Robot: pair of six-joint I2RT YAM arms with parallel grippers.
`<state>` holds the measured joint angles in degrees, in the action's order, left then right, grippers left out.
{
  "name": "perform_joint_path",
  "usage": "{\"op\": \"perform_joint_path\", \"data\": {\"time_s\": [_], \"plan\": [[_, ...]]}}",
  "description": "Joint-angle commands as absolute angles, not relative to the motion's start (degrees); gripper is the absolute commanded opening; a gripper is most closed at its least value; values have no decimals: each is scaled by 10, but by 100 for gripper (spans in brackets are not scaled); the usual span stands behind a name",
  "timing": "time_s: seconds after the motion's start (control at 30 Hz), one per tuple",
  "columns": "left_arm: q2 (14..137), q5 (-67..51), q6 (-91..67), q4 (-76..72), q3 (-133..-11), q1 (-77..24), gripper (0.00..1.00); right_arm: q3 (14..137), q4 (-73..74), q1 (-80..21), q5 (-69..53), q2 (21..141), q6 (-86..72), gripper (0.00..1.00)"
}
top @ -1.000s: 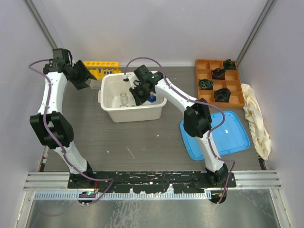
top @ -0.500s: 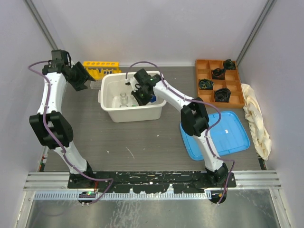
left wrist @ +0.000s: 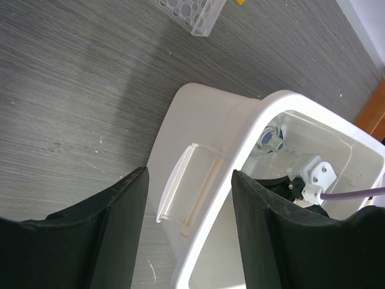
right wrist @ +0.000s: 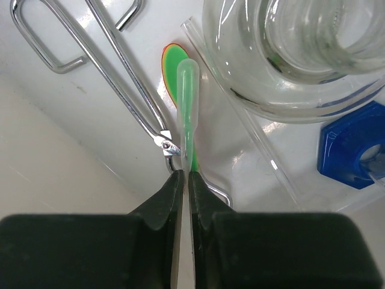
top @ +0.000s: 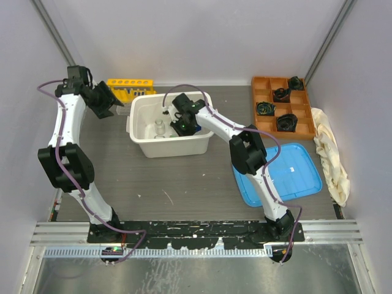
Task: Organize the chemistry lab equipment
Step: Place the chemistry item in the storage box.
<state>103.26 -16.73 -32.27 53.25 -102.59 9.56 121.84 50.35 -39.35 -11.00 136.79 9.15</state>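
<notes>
1. The white tub (top: 168, 147) is the largest thing. The right claw (right wrist: 183, 174) reaches down inside it. The left claw (left wrist: 189, 180) hangs open and empty, with the tub's outer handle under the gap between its fingers.
2. A clear glass flask (right wrist: 301, 54) lies ahead of the right claw, to its right side. We think a lift with some swing could knock the flask.
3. The metal tongs (right wrist: 163, 143) lie ahead and to the left, with their hinge just at the fingertips. The pinch may catch this wire and drag the tongs up.
4. The blue cylinder base (right wrist: 352, 144) lies to the right of the claw, apart from it.
5. The right claw is closed on the thin stem of a clear plastic pipette, whose bulb points ahead. The grip is only at the fingertips, so we fear the stem may turn or slip out.
</notes>
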Motion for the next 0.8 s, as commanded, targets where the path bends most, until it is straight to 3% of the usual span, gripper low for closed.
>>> {"op": "perform_joint_path", "data": {"time_s": [0.0, 0.4, 0.57, 0.77], "plan": [[1003, -179, -318, 522, -1024, 101, 59, 1216, 496, -394, -101, 1363, 93, 14], [1003, -185, -322, 521, -1018, 101, 59, 1219, 505, -394, -104, 1345, 91, 21], [1002, -189, -326, 519, -1019, 101, 59, 1222, 511, -394, -91, 1319, 91, 29], [999, -192, -326, 522, -1019, 102, 60, 1218, 516, -395, -68, 1288, 86, 47]]}}
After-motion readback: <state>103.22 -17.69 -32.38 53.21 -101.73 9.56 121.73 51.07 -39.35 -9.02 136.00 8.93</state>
